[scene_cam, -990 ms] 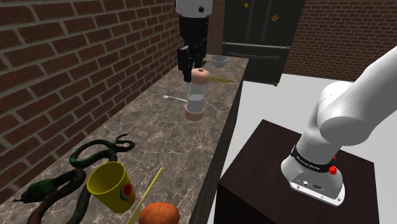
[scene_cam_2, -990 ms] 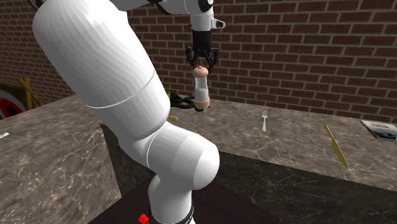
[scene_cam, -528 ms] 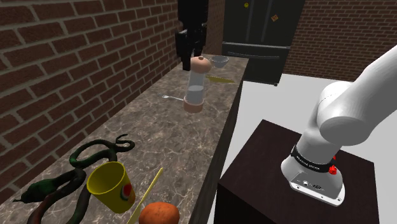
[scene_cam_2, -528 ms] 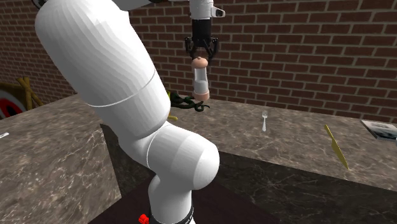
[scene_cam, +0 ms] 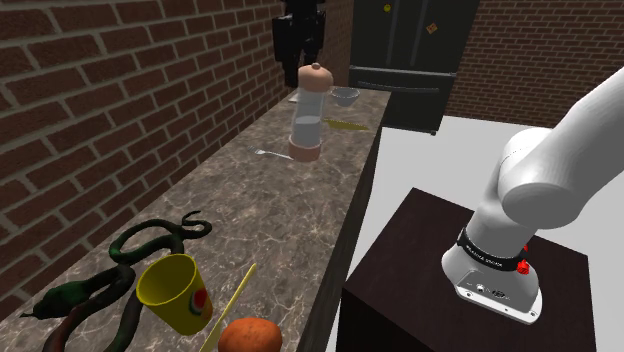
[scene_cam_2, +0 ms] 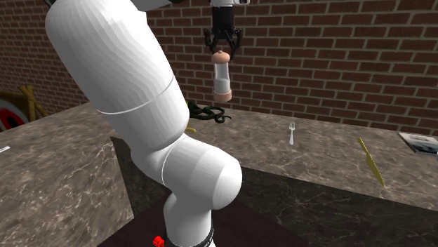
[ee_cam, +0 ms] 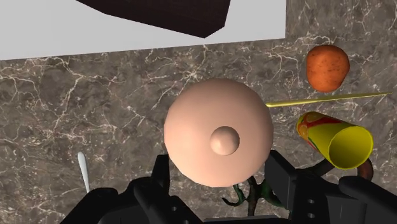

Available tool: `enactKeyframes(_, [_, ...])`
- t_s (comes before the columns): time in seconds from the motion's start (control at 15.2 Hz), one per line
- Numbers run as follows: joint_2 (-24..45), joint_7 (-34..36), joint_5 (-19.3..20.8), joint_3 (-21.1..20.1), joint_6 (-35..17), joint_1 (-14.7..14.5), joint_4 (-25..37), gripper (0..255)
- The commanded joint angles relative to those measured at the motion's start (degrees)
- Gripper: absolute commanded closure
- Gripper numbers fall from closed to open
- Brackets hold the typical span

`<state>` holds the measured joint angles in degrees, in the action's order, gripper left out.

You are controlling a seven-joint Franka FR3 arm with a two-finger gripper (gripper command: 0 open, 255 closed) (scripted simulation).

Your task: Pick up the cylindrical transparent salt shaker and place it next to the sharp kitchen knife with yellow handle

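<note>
Second exterior view: tool (scene_cam_2: 223, 49) points straight down, its black fingers closed narrow on the rounded pinkish cap of the salt shaker (scene_cam_2: 222, 76). The shaker has a clear body and a pinkish base, and hangs upright right under the tool, in the air, clear of the bench (scene_cam_2: 316, 158). Brick wall (scene_cam_2: 337, 63) sits behind the tool.

Wrist view: the cap's dome sits between the two fingers (ee_cam: 159, 175), one on each side, both touching it.

Knife (scene_cam_2: 370, 161) — thin, yellowish all along — lies flat on the bench, well apart from the tool, out toward the far end. Fork (scene_cam_2: 291, 132) lies between tool and knife, nearer the tool.

Shoulder view: shaker is held above the marbled bench top, with the fork just beyond it toward the wall. On the other side of the tool from the knife, well apart — dark green snake (scene_cam: 150, 240), yellow cup (scene_cam: 178, 292) standing upright, thin yellow stick (scene_cam: 232, 300) and orange round thing (scene_cam: 250, 337), all on the bench. Dark stand (scene_cam: 400, 270) is beside the bench.
</note>
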<state>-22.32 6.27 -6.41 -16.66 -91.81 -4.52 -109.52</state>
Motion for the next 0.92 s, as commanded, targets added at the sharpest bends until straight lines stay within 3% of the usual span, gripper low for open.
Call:
enactKeyframes(0.0, [0.4, 0.1, 0.1, 0.0, 1.2, 0.1, 1.6, 255])
enactKeyframes(0.86, [7.4, -15.7, 3.6, 10.3, -6.7, 5.9, -0.2, 255])
